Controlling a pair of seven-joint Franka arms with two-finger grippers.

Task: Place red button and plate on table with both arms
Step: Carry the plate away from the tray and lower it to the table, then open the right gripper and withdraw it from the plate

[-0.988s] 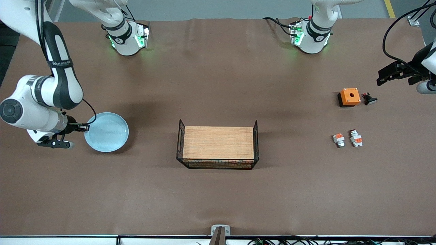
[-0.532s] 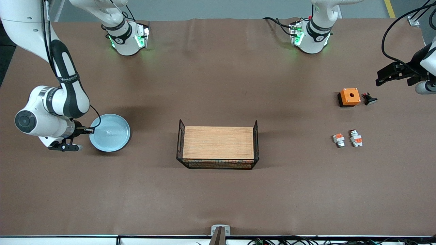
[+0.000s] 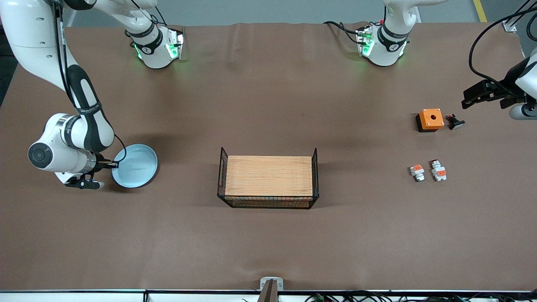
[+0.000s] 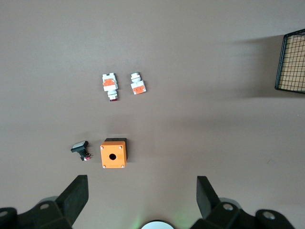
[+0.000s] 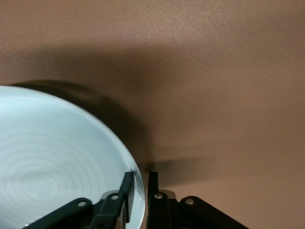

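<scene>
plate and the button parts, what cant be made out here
- Plate: the right wrist view cuts off most of it; whether it touches the table is unclear, though the right gripper is opening at its rim.
- Two white-and-orange button parts: too small in the front view for detail.
- Left gripper: open over the orange box, fingertips in full view.

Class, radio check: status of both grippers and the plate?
Right gripper opening at plate rim. Left gripper open, over orange box.
</scene>
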